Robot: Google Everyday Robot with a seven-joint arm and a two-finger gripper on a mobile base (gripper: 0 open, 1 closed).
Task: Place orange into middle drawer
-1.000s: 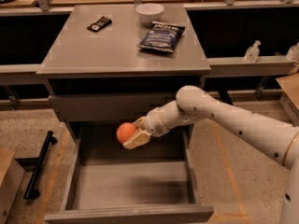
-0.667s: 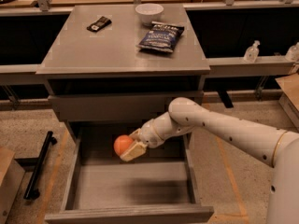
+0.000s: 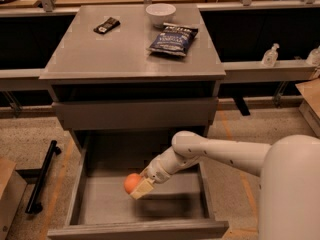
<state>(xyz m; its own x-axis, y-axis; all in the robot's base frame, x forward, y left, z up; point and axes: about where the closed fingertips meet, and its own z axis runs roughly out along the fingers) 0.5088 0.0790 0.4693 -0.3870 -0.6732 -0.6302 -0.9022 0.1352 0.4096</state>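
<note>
Now the gripper (image 3: 137, 186) is inside the open middle drawer (image 3: 79, 194), a little left of its middle, and its fingers (image 3: 143, 189) are pinching the orange (image 3: 131, 182). The orange sits at the nine o'clock side of the fingers, at the tip of the arm that enters from three o'clock. A shadow lies on the drawer floor toward six o'clock, so I judge the fruit hangs slightly above the floor. A release needs only a short way down.

One orange (image 3: 131, 182), one claw (image 3: 137, 187) (over drawer (image 3: 150, 229)).
</note>
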